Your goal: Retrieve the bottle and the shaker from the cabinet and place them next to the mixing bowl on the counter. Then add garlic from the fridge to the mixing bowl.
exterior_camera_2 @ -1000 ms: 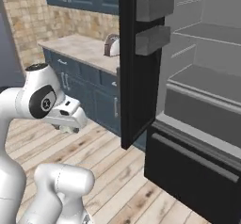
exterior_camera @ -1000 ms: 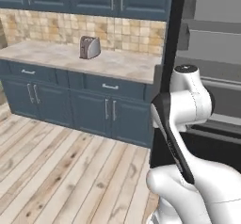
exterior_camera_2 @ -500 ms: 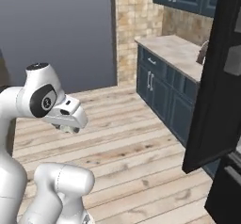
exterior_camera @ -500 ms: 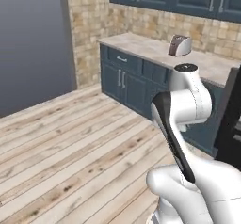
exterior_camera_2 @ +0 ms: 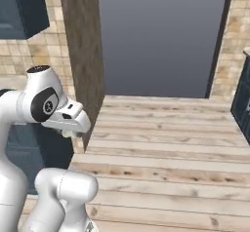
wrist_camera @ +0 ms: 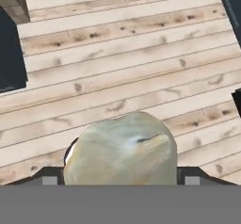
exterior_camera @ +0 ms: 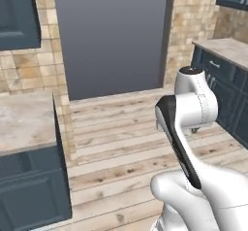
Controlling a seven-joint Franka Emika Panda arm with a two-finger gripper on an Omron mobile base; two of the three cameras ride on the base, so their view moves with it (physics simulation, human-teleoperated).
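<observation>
The gripper (wrist_camera: 120,178) held a pale, lumpy garlic bulb (wrist_camera: 120,155) between its jaws, above a light wooden plank floor (wrist_camera: 127,72). Relative to the white arm (exterior_camera: 193,113), a beige marbled counter (exterior_camera: 24,123) over dark blue cabinet fronts (exterior_camera: 29,191) lay to its left, and another stretch of counter with blue drawers (exterior_camera: 225,79) stood to its right. Beyond the arm, across the floor, a wide grey doorway (exterior_camera: 111,36) opened in a tan tiled wall (exterior_camera: 193,21).
</observation>
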